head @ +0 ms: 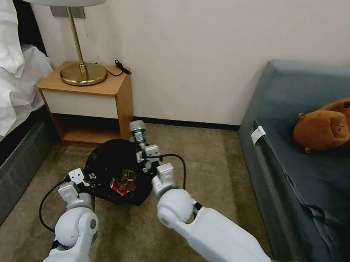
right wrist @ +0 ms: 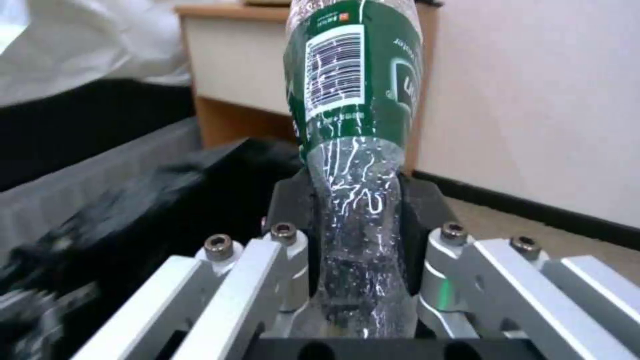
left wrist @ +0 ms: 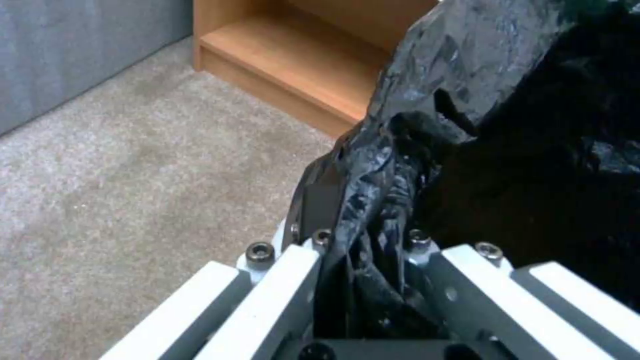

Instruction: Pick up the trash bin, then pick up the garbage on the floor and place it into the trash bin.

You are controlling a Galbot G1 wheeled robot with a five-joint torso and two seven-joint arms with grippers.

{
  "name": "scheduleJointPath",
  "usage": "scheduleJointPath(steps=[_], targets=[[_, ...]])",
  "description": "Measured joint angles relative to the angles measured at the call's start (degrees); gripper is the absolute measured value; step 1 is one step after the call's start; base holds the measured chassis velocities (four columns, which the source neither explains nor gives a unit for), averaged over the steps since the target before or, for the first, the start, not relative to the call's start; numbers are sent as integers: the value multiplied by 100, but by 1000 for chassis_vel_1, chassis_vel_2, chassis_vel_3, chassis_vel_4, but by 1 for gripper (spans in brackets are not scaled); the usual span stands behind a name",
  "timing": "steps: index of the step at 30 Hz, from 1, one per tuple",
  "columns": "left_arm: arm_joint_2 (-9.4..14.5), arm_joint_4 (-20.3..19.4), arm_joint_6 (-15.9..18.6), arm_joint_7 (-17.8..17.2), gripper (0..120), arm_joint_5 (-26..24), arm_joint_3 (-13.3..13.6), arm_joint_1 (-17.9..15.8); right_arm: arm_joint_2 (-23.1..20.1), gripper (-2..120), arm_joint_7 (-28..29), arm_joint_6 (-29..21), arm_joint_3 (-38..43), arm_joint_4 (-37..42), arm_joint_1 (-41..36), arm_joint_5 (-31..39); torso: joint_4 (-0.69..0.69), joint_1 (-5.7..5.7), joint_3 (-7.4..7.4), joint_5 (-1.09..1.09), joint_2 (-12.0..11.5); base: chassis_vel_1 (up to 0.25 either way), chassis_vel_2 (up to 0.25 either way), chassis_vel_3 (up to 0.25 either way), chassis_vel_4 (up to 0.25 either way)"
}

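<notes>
1. The trash bin [head: 114, 170] hangs off the carpet [head: 205, 159] in front of me, tipped so its black-lined mouth faces up toward my head; a red-and-white packet [head: 118, 186] and a yellow-brown wrapper [head: 128, 177] lie inside it.
2. At far left stands the bed [head: 0, 87], then the nightstand [head: 89, 97] with its brass lamp [head: 79, 71]; the bin sits just in front of the nightstand's lower shelf.
3. My left gripper [head: 89, 177] is on the bin's near-left edge. In my left wrist view the jaws are clamped together on a bunched fold of the bag liner [left wrist: 373, 200].
4. My right gripper [head: 143, 149] is at the bin's far-right edge, jaws closed on the clear bottle [head: 138, 132] by its neck, below the green label [right wrist: 353, 85].
5. The relation that matters: the bottle's long axis runs nearly upright, bottom end up and away from my jaws, and it sits right over the bin's far rim rather than over the middle of the opening. The mouth lies to the left of and below the bottle, toward my left arm. I judge the bottle needs carrying a little inward before letting go, or it could strike the rim.
6. On the right, the blue sofa [head: 305, 161] holds a brown plush toy [head: 336, 123], well apart from my work.
</notes>
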Motion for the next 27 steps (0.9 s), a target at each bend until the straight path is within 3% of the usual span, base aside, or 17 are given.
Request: scheduleJointPath(steps=[10, 27], targets=[[-21, 7, 2, -12, 1, 75, 162, -23, 96, 19, -107, 92, -263, -479, -39, -185, -1, 0, 0, 1, 0, 0, 0, 0, 0], [1, 94, 7, -23, 1, 112, 214, -108, 87, 80, -197, 123, -231, -514, -229, -315, 0, 0, 0, 1, 0, 0, 0, 0, 0]])
